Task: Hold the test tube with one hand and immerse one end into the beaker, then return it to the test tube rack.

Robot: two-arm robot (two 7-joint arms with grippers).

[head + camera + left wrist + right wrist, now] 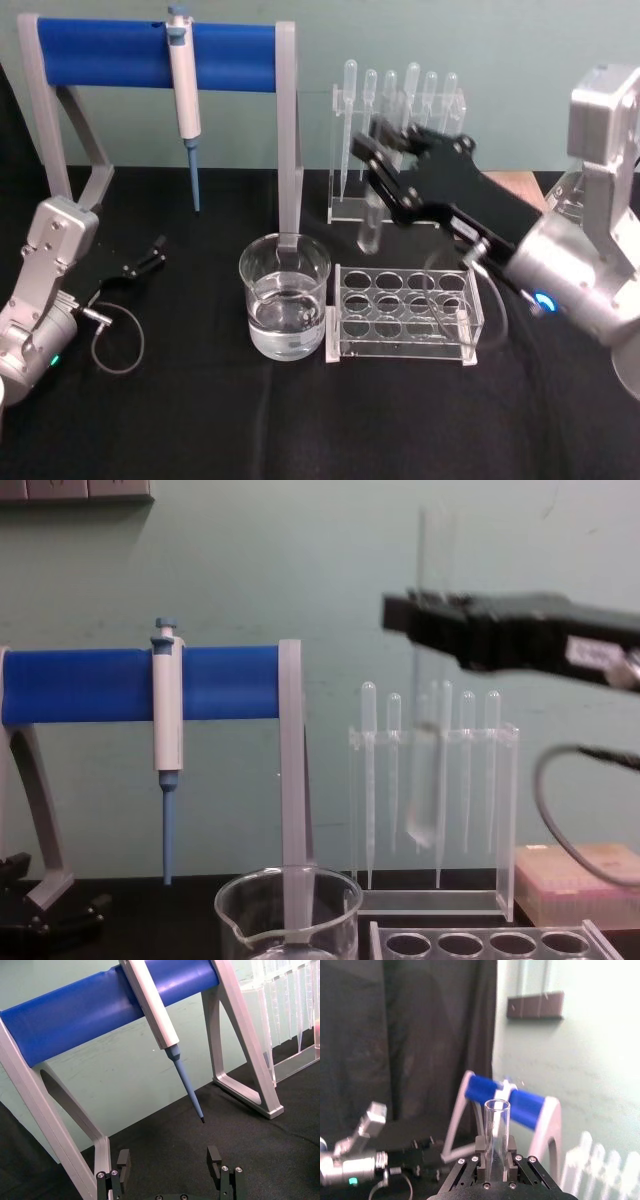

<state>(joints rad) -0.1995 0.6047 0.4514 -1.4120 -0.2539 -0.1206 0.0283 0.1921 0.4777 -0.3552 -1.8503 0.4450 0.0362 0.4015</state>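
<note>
My right gripper [385, 160] is shut on the clear test tube [370, 230], which it holds upright in the air behind the tube rack. In the chest view the test tube [424, 790] hangs straight down from the gripper [432, 620], its round bottom well above the beaker [290, 915] and to the right of it. The right wrist view shows the tube's open rim [497, 1110] sticking up between the closed fingers [481, 1146]. Partly filled with clear liquid, the beaker [285, 295] stands mid-table. My left gripper [150, 258] rests open at the left, nothing between its fingers [123, 1162].
A clear tube rack [405, 315] with round holes sits just right of the beaker. Behind it is a stand of plastic pipettes [400, 140]. A white-and-blue pipettor [183, 90] hangs on a blue-barred frame [150, 52] at the back left. The frame's leg [289, 150] stands directly behind the beaker.
</note>
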